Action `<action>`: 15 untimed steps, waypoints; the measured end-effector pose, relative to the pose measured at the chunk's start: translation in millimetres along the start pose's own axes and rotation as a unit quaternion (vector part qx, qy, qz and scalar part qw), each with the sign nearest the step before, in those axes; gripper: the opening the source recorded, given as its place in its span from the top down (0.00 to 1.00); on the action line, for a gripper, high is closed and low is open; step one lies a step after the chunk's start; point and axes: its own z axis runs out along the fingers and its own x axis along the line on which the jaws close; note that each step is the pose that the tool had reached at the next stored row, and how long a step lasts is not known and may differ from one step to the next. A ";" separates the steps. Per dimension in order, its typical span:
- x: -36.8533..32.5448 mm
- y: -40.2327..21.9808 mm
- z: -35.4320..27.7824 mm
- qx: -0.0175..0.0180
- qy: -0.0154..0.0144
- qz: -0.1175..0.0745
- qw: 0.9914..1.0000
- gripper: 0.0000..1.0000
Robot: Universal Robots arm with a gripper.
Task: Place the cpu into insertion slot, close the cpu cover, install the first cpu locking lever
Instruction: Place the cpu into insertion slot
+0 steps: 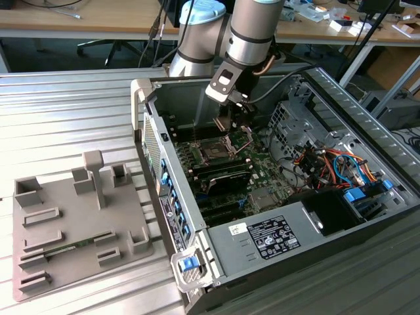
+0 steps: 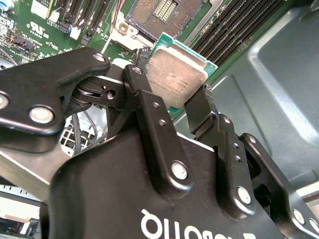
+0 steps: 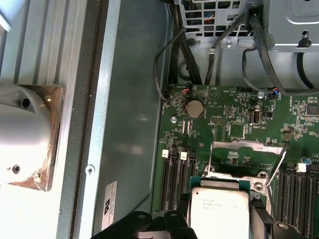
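Observation:
My gripper [image 2: 172,89] is shut on the cpu [image 2: 177,74], a thin square chip with a silvery top and a green edge, pinched between two black fingers [image 2: 144,99]. In the first wrist view the cpu [image 3: 219,211] hangs over the motherboard. Just beyond it the silvery cpu cover [image 3: 247,145] stands open, with thin metal levers at its sides. The insertion slot [image 2: 162,10] lies uncovered, a little apart from the chip. In the exterior view my gripper [image 1: 231,121] hovers inside the open computer case, slightly above the insertion slot [image 1: 213,152].
The case walls [image 1: 167,164] enclose the board. A drive cage [image 1: 295,118] and coloured cables [image 1: 331,164] sit at the exterior view's right. A power supply [image 1: 275,233] is in front. Memory slots [image 2: 234,25] flank the socket. A grey fixture plate [image 1: 72,223] lies outside.

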 end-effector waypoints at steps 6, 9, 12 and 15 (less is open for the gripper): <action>-0.1 -0.4 0.4 0.000 0.000 0.000 1.000 0.45; -0.2 -0.8 0.8 0.000 0.000 0.000 1.000 0.45; 0.1 -1.2 1.7 0.000 0.000 0.000 1.000 0.45; -0.2 -1.5 1.6 0.000 -0.001 0.000 1.000 0.45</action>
